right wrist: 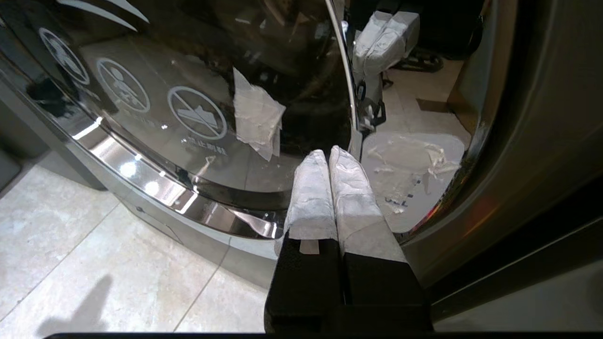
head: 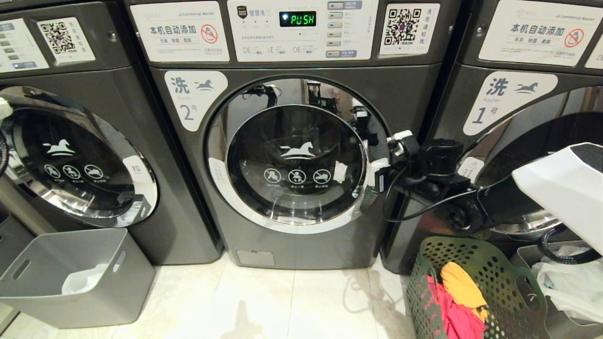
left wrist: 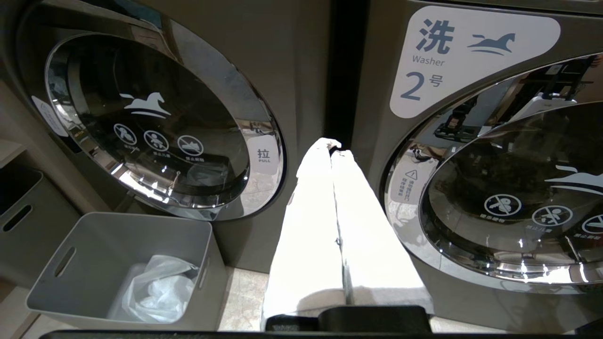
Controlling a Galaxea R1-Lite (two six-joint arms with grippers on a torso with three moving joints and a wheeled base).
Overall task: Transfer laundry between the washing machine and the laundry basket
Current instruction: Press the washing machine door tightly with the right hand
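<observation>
Laundry [head: 459,294], soft crumpled red and yellow, in round-holed green plastic basket [head: 426,278]

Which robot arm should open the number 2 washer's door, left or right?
Probably the right. The right gripper, shut and empty, sits at the right edge of the washing machine door. The left gripper, also shut, points at the gap left of that machine.

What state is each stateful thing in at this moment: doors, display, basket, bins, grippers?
washing machine door: closed.
display: lit, reads PUSH.
laundry basket: holds the laundry, a red-pink and a yellow-orange piece.
grey bin: holds a white plastic bag.
right gripper: shut, empty, at the door's right rim.
left gripper: shut, empty, between the two machines.
</observation>
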